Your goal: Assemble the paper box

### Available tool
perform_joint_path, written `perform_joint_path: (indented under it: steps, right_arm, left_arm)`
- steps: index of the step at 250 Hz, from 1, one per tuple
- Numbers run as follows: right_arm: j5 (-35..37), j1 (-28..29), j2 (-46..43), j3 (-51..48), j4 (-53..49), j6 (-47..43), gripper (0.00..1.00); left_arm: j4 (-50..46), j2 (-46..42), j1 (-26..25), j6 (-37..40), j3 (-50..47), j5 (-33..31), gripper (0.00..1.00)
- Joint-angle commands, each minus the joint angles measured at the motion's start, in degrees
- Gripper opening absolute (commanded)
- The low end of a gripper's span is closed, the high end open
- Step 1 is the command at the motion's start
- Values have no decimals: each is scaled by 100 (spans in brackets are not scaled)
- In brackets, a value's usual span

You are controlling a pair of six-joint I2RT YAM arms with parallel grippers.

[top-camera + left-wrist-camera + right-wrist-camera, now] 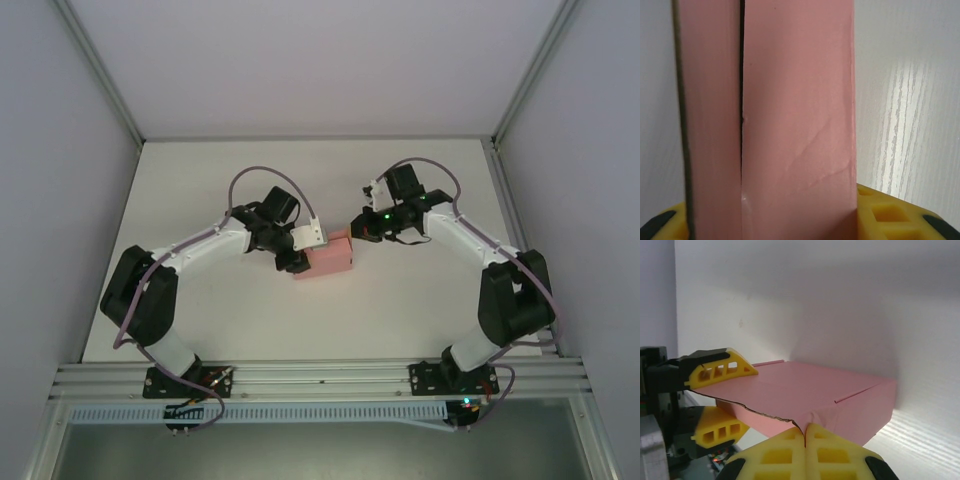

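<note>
Right claw (805, 436): fully closed, its two yellow fingers (775, 455) pressed flat together.
Right claw contact: the tips meet the paper box (810, 390) at its near ragged edge. I cannot tell whether any card is pinched between them.
Left claw (719, 397): narrowed part-way and clamped on the opposite end of the box, with one finger lying on the top face and the other under it.
Box: pink, folded into a low rectangle, with a slit showing along the top panel. It lies between the two claws, towards the middle of the table (420, 310).
Box from the left wrist: it runs straight out from between the fingers, with a dark seam along it and a few creases.
Around the box: bare white tabletop on every side, with pale walls well behind it.
In the way: the two claws themselves, one at each end of the box.
</note>
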Motion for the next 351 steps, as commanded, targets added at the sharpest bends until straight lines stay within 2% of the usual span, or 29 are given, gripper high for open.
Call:
perform_joint_path:
  steps: [1, 58, 76, 106, 121, 137, 152, 175, 190, 212, 252, 269, 295, 321, 336, 351]
  right_arm:
    - [-1542, 91, -116, 409, 26, 710, 0]
    - [-1745, 64, -60, 388, 246, 1309, 0]
    - [-1843, 62, 8, 408, 204, 1076, 0]
    - [-1319, 58, 8, 562, -787, -640, 0]
    - [-892, 66, -98, 375, -918, -1376, 0]
    - [-378, 132, -278, -74, -499, -1587, 0]
    - [-403, 236, -454, -580, 110, -1806, 0]
    - [-416, 345, -722, -1365, 1334, -1449, 0]
    - [-315, 448, -855, -1681, 1733, -1461, 0]
    - [298, 659, -1031, -1991, 1680, -1912, 0]
    - [1006, 983, -1066, -2309, 1531, -2338, 1]
    - [1173, 1100, -988, -2163, 1213, -2522, 2]
    - [1840, 1284, -1037, -2103, 1158, -2531, 1]
    - [1912, 1289, -1247, -2177, 1486, -2342, 12]
    - [1845, 1291, -1420, -2215, 1769, -2223, 28]
    - [1772, 1287, -1597, -2227, 2023, -2011, 33]
  left_arm:
    - [-51, 208, -47, 34, 37, -405, 37]
    - [-158, 421, -63, 89, 152, -396, 37]
    - [-225, 490, -71, 97, 190, -389, 37]
    - [-194, 464, -70, 105, 153, -355, 37]
    - [-145, 426, -69, 133, 103, -345, 37]
    - [-147, 436, -61, 128, 108, -311, 37]
    - [-127, 449, -63, 134, 117, -307, 37]
    - [-138, 503, -44, 81, 168, -288, 38]
    - [-125, 521, -37, 55, 192, -267, 39]
    - [-103, 506, -26, 57, 167, -225, 41]
    - [-40, 494, -24, 14, 154, -214, 41]
    - [-41, 506, -20, -17, 181, -219, 42]
    - [-54, 499, -22, -50, 227, -229, 43]
    - [-50, 480, -33, -34, 261, -228, 43]
    - [-76, 482, -39, -9, 298, -230, 43]
    - [-120, 506, -54, 2, 354, -229, 42]
